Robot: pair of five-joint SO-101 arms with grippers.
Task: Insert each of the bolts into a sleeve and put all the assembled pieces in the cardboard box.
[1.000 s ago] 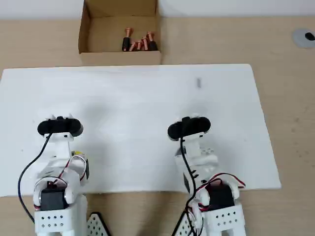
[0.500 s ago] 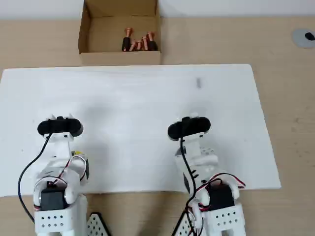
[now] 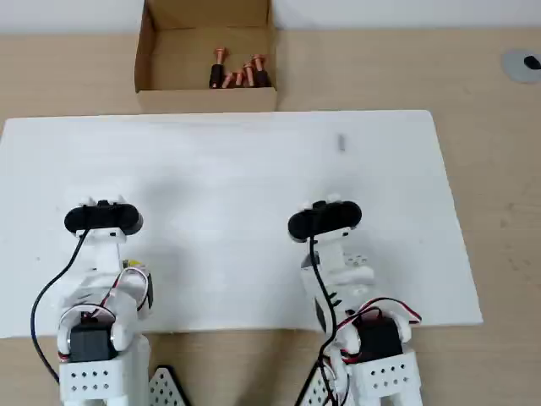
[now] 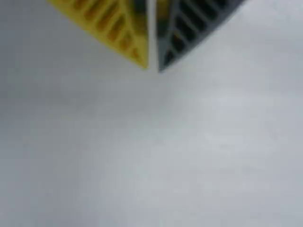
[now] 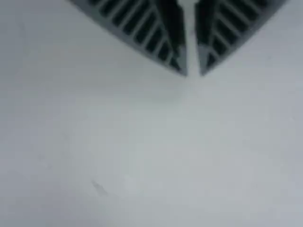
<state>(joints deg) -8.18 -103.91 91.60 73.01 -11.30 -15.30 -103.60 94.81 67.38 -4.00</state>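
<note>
My left pincer [image 4: 151, 67] and right pincer [image 5: 191, 72] are closed and empty. A stray sweep toward twelve o'clock could jostle the brown cardboard box [image 3: 207, 101] holding sleeved copper bolts [image 3: 239, 75].

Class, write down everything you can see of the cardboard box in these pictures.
The cardboard box is plain brown card, open-topped, with upright walls. It stands on the wooden table at its far side, its near wall along the far edge of the white sheet. Inside, toward the near right corner, lie several copper-coloured bolts in black sleeves, bunched together.
</note>
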